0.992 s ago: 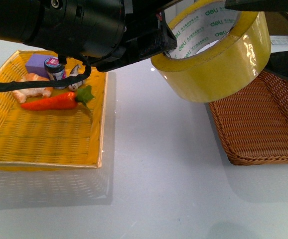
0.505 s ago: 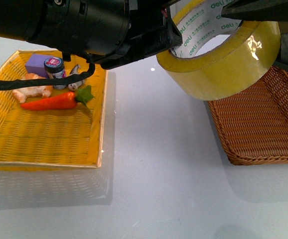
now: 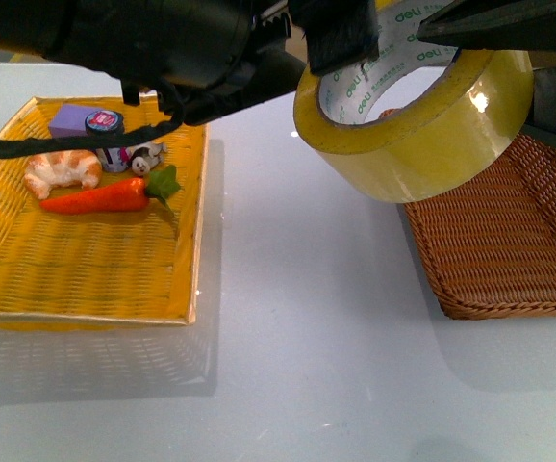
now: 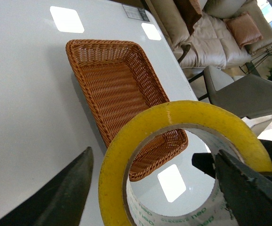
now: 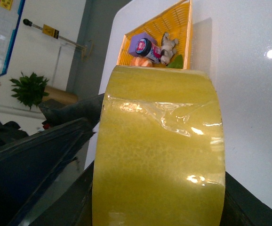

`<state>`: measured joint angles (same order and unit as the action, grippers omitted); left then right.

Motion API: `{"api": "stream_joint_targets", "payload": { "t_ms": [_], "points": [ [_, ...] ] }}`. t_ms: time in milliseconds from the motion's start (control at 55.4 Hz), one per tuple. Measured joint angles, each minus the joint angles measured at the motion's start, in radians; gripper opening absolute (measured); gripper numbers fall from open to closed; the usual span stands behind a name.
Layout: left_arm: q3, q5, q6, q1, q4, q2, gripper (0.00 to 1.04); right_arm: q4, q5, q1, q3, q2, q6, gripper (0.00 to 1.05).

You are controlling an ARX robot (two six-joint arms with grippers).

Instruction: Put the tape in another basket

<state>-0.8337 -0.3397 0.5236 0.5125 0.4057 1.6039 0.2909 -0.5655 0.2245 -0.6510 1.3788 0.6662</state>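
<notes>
The tape, a wide yellow roll with a white core printed in green, hangs in the air close to the camera. It is above the table by the far left corner of the brown wicker basket. My right gripper is shut on the tape, with dark jaws on both sides of the roll. My left gripper is open and straddles the tape without clamping it. The basket is empty in the left wrist view.
A yellow flat woven tray lies at the left with a toy carrot, a toy croissant, a purple block and a small jar. My left arm fills the upper left. White table lies between tray and basket.
The tape has shifted slightly left and tilted. My left arm has risen away from the yellow tray, uncovering the toy croissant, and its finger now shows over the roll's top rim.
</notes>
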Motion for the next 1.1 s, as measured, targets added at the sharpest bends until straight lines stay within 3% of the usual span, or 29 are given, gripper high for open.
{"api": "stream_joint_targets", "payload": {
  "t_ms": [108,343,379,433,487,541,650,902,1011,1101],
  "points": [
    [0.029,0.011,-0.011,-0.018,0.002,-0.051,0.97,0.005,0.000,-0.019,0.007,0.000,0.000,0.47],
    [0.123,-0.005,0.001,-0.124,0.074,-0.235,0.96,0.051,-0.003,-0.127,0.046,0.000,0.000,0.47],
    [0.145,0.060,-0.028,-0.127,0.110,-0.256,0.94,0.057,-0.004,-0.143,0.049,0.000,0.000,0.47],
    [0.205,0.294,-0.130,-0.133,0.219,-0.301,0.85,0.068,-0.008,-0.170,0.053,0.002,-0.001,0.46],
    [0.278,0.466,-0.248,-0.161,0.271,-0.362,0.76,0.082,-0.015,-0.196,0.053,0.013,-0.002,0.46],
    [0.366,0.558,-0.363,-0.225,0.277,-0.451,0.65,0.107,-0.023,-0.230,0.053,0.038,-0.004,0.46],
    [0.528,0.496,-0.463,-0.354,0.282,-0.606,0.42,0.175,-0.017,-0.308,0.053,0.120,-0.004,0.46],
    [0.651,0.436,-0.504,-0.408,0.273,-0.738,0.01,0.309,0.012,-0.381,-0.001,0.346,0.021,0.46],
    [0.686,0.417,-0.509,-0.426,0.253,-0.793,0.02,0.369,0.043,-0.395,-0.053,0.451,0.051,0.46],
    [0.711,0.348,-0.511,-0.484,0.229,-0.840,0.02,0.414,0.061,-0.394,-0.102,0.538,0.082,0.46]
  ]
}}
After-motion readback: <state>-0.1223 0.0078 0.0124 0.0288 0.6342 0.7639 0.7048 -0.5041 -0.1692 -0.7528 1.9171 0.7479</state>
